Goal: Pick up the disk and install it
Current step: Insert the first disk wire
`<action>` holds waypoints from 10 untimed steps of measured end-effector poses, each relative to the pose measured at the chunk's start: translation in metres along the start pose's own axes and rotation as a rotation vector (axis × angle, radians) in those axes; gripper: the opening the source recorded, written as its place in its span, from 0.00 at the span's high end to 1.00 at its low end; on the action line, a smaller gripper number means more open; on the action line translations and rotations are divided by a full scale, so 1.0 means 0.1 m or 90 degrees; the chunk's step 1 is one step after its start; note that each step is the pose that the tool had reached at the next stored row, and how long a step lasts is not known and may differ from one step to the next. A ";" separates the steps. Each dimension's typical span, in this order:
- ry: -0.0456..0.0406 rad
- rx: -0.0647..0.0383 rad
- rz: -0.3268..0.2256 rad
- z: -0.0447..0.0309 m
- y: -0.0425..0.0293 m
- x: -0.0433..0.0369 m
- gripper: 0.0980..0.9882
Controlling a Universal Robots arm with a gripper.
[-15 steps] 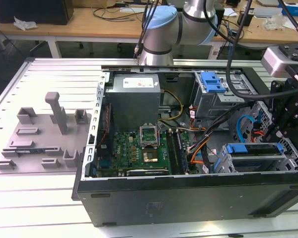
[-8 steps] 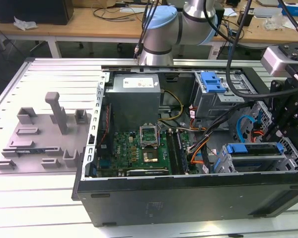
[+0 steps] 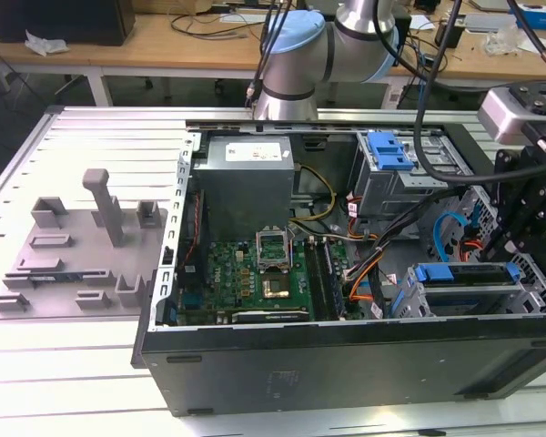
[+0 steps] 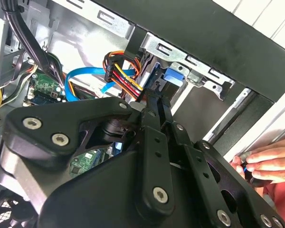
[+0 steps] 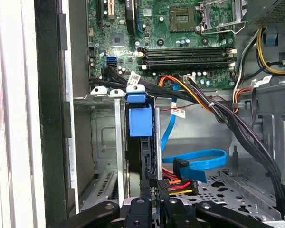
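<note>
One disk (image 5: pixel 141 121) sits in its bay ahead of the end effector (image 5: pixel 152 199).

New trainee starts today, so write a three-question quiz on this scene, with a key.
1. True or false: the disk, with its blue carrier frame, stands in the drive cage inside the computer case, with the gripper close to it.
2. In the exterior view, the grey fixture plate lies: A) on the exterior view's left of the case; B) on the exterior view's right of it; C) inside it.
3. Fill in: in the second wrist view, a person's ____ holds a dark object.
Key: 1 true; 2 A; 3 hand.
</note>
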State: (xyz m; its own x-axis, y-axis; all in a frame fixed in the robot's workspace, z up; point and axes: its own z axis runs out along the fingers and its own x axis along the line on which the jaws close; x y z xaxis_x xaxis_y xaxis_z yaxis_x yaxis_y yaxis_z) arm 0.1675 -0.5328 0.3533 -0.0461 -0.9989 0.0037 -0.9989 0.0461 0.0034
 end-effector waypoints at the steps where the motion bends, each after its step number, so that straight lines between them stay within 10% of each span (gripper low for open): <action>1: -0.0001 0.000 0.000 0.003 0.000 0.000 0.92; 10: -0.0001 0.000 0.001 0.023 0.003 0.001 0.92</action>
State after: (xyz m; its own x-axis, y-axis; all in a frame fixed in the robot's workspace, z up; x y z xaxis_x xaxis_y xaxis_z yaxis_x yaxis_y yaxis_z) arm 0.1672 -0.5328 0.3510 -0.0480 -0.9988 0.0036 -0.9988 0.0480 0.0034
